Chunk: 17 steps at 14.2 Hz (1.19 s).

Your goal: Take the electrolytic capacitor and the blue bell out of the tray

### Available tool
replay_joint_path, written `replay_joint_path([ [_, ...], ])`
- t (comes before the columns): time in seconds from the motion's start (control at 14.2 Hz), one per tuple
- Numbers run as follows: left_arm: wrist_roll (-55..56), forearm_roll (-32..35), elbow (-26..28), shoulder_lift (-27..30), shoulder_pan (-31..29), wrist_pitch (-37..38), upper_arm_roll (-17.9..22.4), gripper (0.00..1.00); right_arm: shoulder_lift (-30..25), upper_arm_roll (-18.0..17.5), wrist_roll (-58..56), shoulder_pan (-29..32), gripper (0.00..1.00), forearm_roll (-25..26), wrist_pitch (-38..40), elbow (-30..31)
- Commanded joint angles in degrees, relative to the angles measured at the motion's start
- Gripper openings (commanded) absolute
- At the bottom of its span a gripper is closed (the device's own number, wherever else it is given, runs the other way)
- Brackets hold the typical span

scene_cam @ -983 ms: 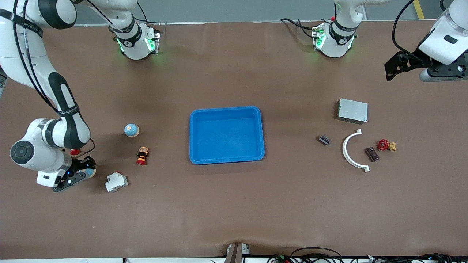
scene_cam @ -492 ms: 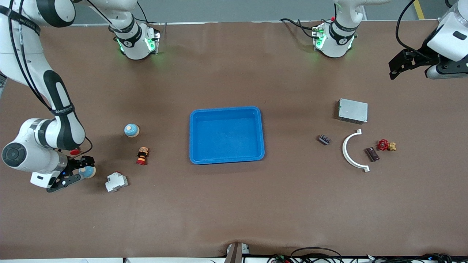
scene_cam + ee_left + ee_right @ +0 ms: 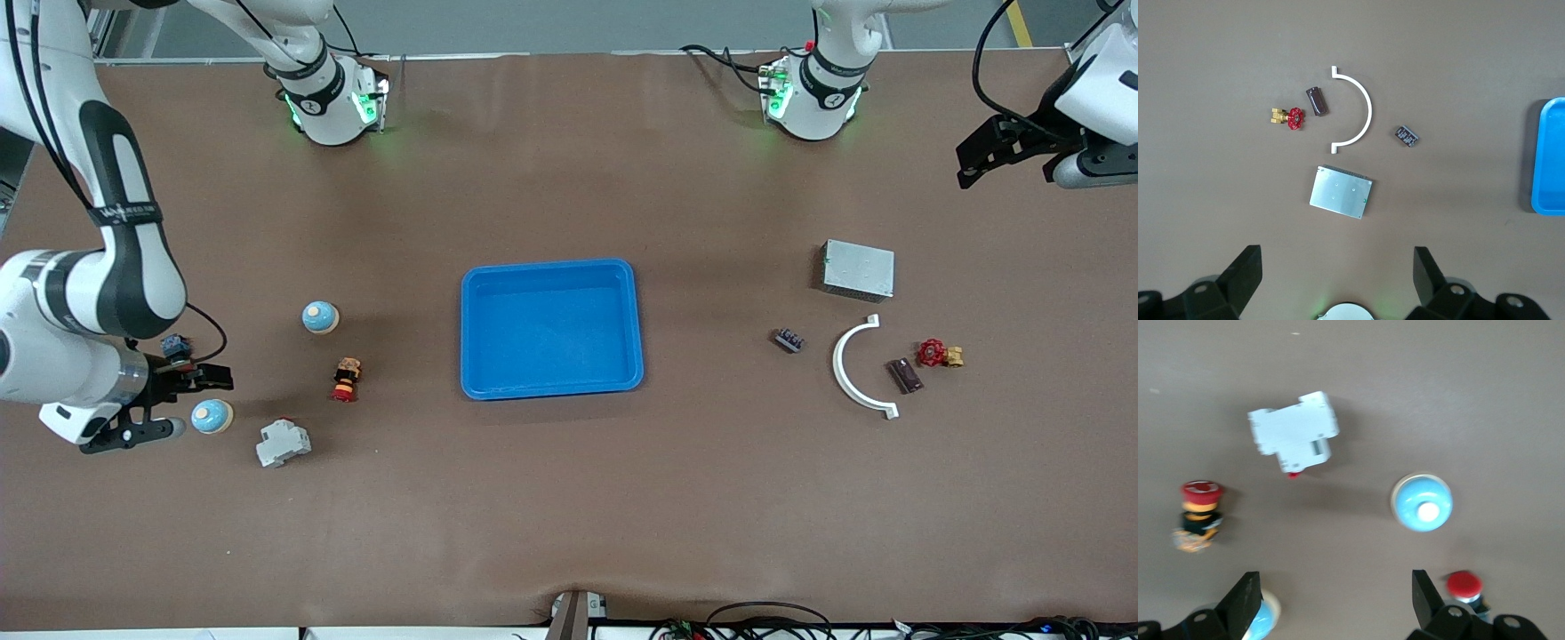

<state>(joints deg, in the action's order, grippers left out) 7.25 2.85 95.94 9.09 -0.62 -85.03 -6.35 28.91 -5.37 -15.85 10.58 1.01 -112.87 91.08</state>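
Note:
One blue bell (image 3: 212,415) stands on the table at the right arm's end, and it also shows in the right wrist view (image 3: 1421,503). A second blue bell (image 3: 320,316) stands farther from the front camera. My right gripper (image 3: 197,404) is open and empty, raised beside the first bell; the right wrist view (image 3: 1331,583) shows bare table between its fingers. The dark brown capacitor (image 3: 903,375) lies at the left arm's end, and it also shows in the left wrist view (image 3: 1315,101). My left gripper (image 3: 975,160) is open and empty, high over the table's end (image 3: 1337,260).
A blue tray (image 3: 628,276) sits mid-table. Near the bells are a white circuit breaker (image 3: 284,442), a red stop button (image 3: 347,380) and a small red button (image 3: 1463,585). Near the capacitor are a white arc (image 3: 853,382), a red valve (image 3: 933,353), a small black part (image 3: 789,340) and a metal box (image 3: 858,269).
My right gripper has lifted and drawn back from the nearer bell, which now stands free on the table. My left gripper has moved a little farther toward the table's end.

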Motion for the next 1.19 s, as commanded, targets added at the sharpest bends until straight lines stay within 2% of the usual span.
replay_joint_path([
  [0.0, -0.74, -1.36, 0.03, 0.93, -0.35, 1.18, -0.07, 1.0, -3.94, -0.17, 3.27, 0.76, 1.0, -2.33, 2.21, 1.82],
  [0.21, 0.22, -1.36, 0.04, 1.11, -0.34, 1.27, -0.59, 1.0, -8.15, -0.17, 10.65, -0.38, 1.0, -2.24, 5.19, 1.82],
  [0.56, 0.05, -1.1, -0.23, 1.11, -0.35, 1.09, -0.42, 1.0, -15.36, -0.26, 16.97, -2.66, 1.0, -2.24, 5.38, 1.64],
  [0.77, -0.47, -1.01, -0.05, 1.2, -0.35, 1.53, -0.51, 1.0, -16.95, 0.01, 19.72, -4.16, 1.0, -0.66, 5.21, -1.07],
  [0.91, -0.57, -0.92, -0.14, 1.37, -0.35, 1.71, -0.59, 1.0, -18.17, -0.25, 19.89, -4.25, 1.0, 2.5, 6.69, -2.14],
  [1.12, -0.57, -0.57, -0.23, 0.67, -0.08, 0.92, -0.68, 1.0, -20.29, -0.26, 20.07, -4.25, 1.0, 2.42, 10.56, -1.96],
])
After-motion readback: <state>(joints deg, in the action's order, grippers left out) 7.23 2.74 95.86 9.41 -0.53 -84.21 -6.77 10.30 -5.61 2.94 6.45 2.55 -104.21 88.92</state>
